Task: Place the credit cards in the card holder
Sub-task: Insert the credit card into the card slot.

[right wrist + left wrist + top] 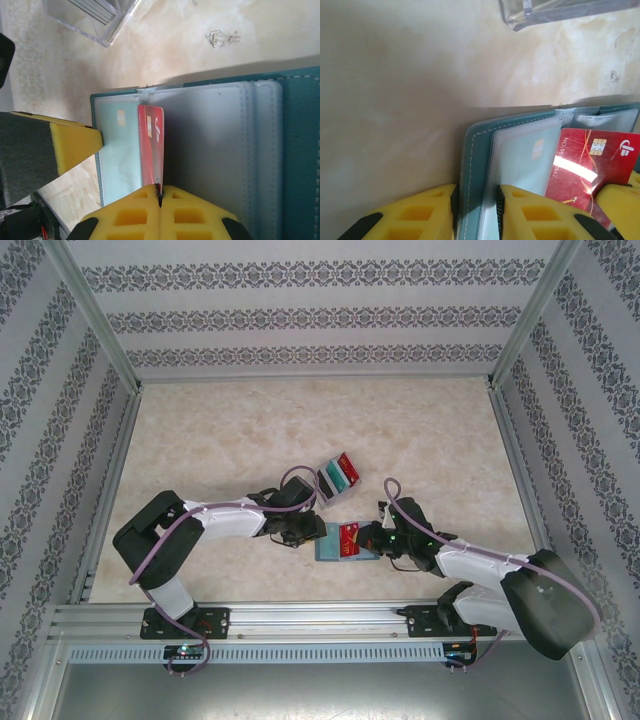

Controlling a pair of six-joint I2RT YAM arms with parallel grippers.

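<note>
Lying open on the bench, at about 6 o'clock of its centre: card holder, teal, with its clear sleeves fanning up from the covers. A pale card is sitting inside the sleeve nearest the 9 o'clock cover. A red card is lying tilted over the sleeves, its chip end pointing away from the right claw. The right claw is reaching in from 3 o'clock of the holder and pinching the card's near edge, jaws pressing together on it. The left claw is sitting at 9 o'clock of the holder, jaws narrowly parted around the teal cover edge together with the first sleeve. A clear plastic tray is resting at 12 o'clock of the holder, near but apart from it. It is carrying further cards, tilted, among them a second red card and a teal card.
</note>
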